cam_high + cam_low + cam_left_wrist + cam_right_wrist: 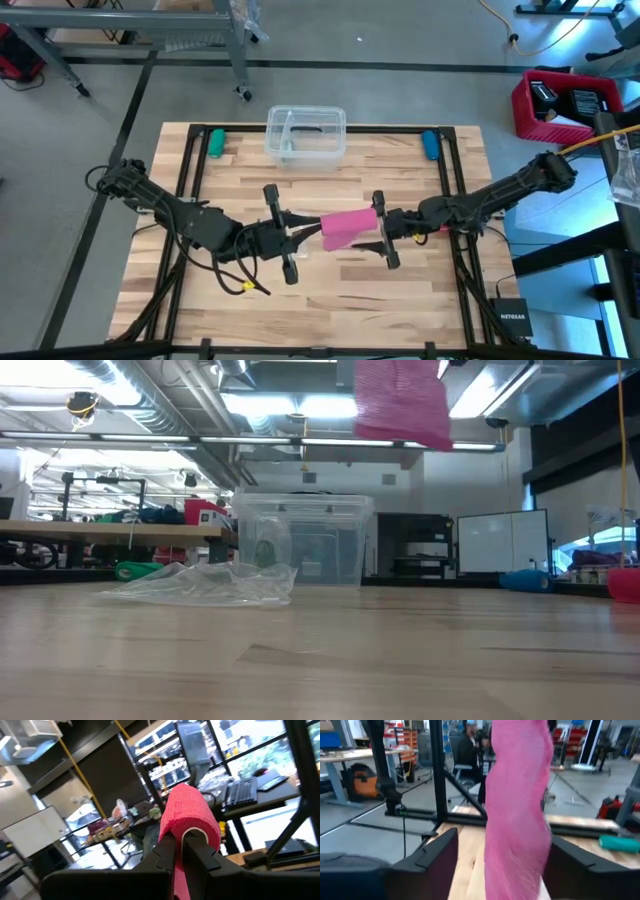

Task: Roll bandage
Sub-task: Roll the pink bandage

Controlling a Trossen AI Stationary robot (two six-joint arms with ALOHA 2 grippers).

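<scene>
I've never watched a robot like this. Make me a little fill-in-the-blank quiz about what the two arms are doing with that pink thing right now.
1. The bandage held up between the two grippers is ____ in colour.
2. The left gripper is ____ on the bandage's rolled end.
3. The right gripper has the strip hanging between its ____ fingers.
4. The clear container stands at the table's far edge between two ____ objects.

Missing words: pink; shut; open; small
</scene>
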